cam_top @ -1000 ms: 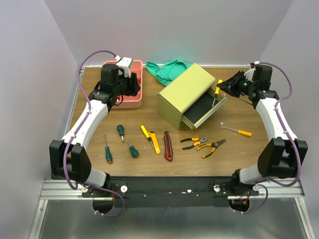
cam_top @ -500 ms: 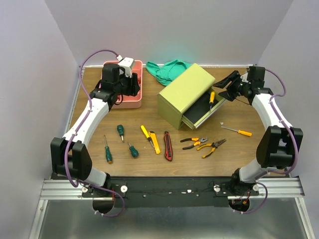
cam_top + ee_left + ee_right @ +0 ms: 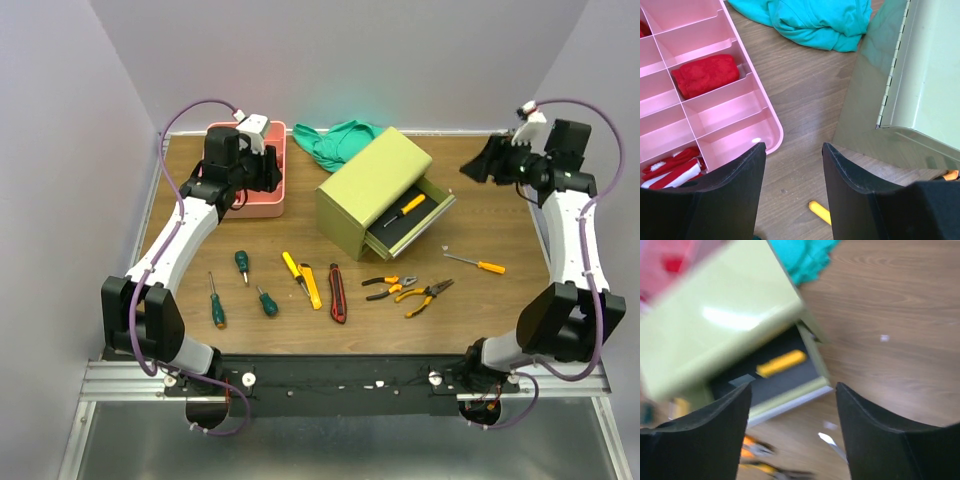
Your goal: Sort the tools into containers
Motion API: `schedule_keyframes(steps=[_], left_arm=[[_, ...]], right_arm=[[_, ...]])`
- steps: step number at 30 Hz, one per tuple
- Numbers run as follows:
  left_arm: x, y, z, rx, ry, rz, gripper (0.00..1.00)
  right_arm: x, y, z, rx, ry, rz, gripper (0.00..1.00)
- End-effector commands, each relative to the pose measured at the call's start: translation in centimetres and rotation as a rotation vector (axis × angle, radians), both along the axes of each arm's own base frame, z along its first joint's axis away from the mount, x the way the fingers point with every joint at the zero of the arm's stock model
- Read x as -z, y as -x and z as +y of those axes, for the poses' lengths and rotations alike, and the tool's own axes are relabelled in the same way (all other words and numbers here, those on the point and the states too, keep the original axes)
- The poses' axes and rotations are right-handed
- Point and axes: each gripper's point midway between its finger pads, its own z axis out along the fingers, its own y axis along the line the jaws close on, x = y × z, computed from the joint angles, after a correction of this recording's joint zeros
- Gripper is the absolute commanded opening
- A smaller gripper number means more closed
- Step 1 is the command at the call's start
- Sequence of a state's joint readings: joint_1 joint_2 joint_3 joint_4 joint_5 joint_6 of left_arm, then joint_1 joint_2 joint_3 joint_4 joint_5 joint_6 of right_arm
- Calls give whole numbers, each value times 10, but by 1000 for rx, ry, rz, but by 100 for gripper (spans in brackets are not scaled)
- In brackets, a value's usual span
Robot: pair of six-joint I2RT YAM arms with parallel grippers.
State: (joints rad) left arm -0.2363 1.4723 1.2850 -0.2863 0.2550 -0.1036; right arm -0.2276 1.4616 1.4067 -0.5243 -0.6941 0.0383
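Left gripper (image 3: 793, 150): 10 o'clock of the table (image 3: 480, 312), over the near right corner of the tray. Fingers spread, nothing held between them.
Pink tray (image 3: 272, 206): 10 o'clock, far left corner. Divided into compartments, with a red cloth roll (image 3: 705, 75) in one and a red-and-white striped piece (image 3: 670, 165) in another.
Green-handled screwdrivers (image 3: 241, 262): three at 8 o'clock, loose on the wood, apart from one another.
Yellow-handled screwdriver (image 3: 292, 266): 7 o'clock, hard against the yellow utility knife (image 3: 312, 287). Cannot tell whether they touch.
Red-black utility knife (image 3: 337, 293): 6 o'clock, just right of the yellow one, not touching it.
Green cloth (image 3: 340, 140): 12 o'clock, bunched at the far edge between tray and chest.
Olive chest (image 3: 375, 180): centre toward 1 o'clock, set askew. Bottom drawer (image 3: 425, 230) pulled out toward 4 o'clock.
Yellow-handled screwdriver (image 3: 408, 209): lying inside the open drawer.
Pliers (image 3: 425, 293): two at 5 o'clock, side by side on the wood, near the drawer front.
Loose screwdriver (image 3: 480, 265): 4 o'clock, orange handle, thin shaft pointing to 9 o'clock.
Right gripper (image 3: 792, 390): 2 o'clock, raised, right of the chest and apart from it. Fingers spread, nothing between them; the wrist view is blurred.
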Motion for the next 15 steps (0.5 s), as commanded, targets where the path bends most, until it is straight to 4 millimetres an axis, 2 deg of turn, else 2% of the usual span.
schedule_keyframes(steps=[1,2,3,5,6,10,15], left_arm=[[-20,2,-1,20,19,-57,59],[-21,3,1,15,17,-63,59],[-16,4,4,8,14,-57,59],[-15,5,6,-2,7,-53,59],[-11,7,6,3,3,-45,59],[-3,13,7,12,0,-33,59],[10,15,7,9,-7,-4,59]], right_arm=[[76,46,-29,-434,459,-15,83],[88,50,-36,-549,570,-51,84],[113,69,-40,-621,583,43,84],[134,76,-51,-707,678,50,83],[139,71,-60,-708,736,40,83],[179,84,-82,-841,861,78,80],[207,82,-111,-909,987,123,78]])
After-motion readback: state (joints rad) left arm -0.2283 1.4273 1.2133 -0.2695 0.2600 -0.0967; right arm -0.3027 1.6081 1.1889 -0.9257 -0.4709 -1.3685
